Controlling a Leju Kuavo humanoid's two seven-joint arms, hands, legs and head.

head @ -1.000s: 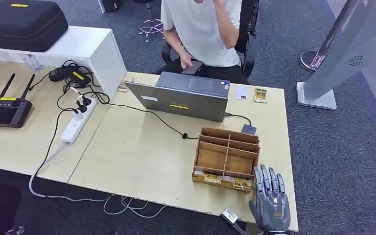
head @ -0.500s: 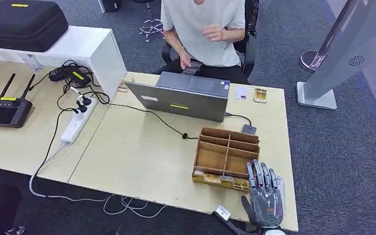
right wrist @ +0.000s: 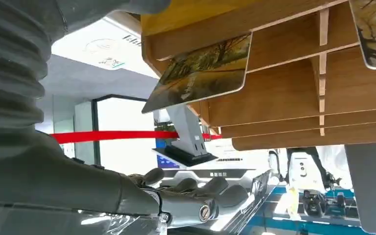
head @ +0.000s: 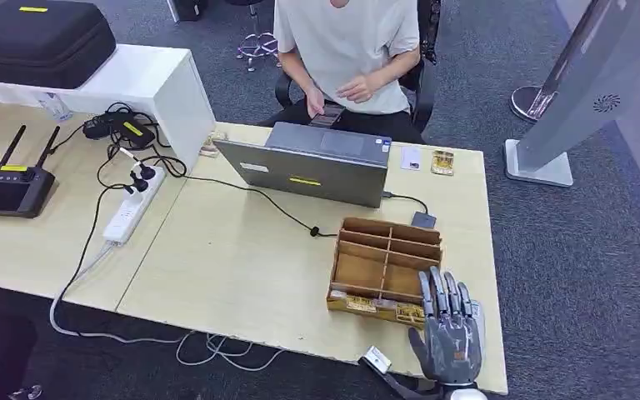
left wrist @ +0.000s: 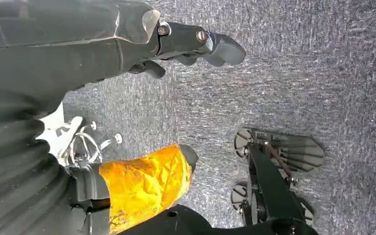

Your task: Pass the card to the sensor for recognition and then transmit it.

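A wooden divided box [head: 387, 265] stands near the table's front right. Two picture cards [head: 411, 312] stand in the slot along its front wall. My right hand [head: 448, 333] hovers at the box's front right corner, fingers stretched out over that wall, and holds nothing. In the right wrist view one card [right wrist: 200, 73] sticks out of the box [right wrist: 284, 93] close to my fingers [right wrist: 196, 198], apart from them. A small dark sensor [head: 423, 220] lies behind the box, cabled to the laptop. My left hand [left wrist: 127, 44] hangs over the carpet, holding nothing.
A grey laptop [head: 308, 167] stands behind the box, and a seated person [head: 346, 50] behind it handles a phone. A white card [head: 411, 158] and a yellow card [head: 442, 162] lie at the table's far right. A power strip [head: 129, 212] and cables lie at the left.
My right hand has moved a little left and forward, up to the box's front corner. The person's raised hand has come down to the phone.
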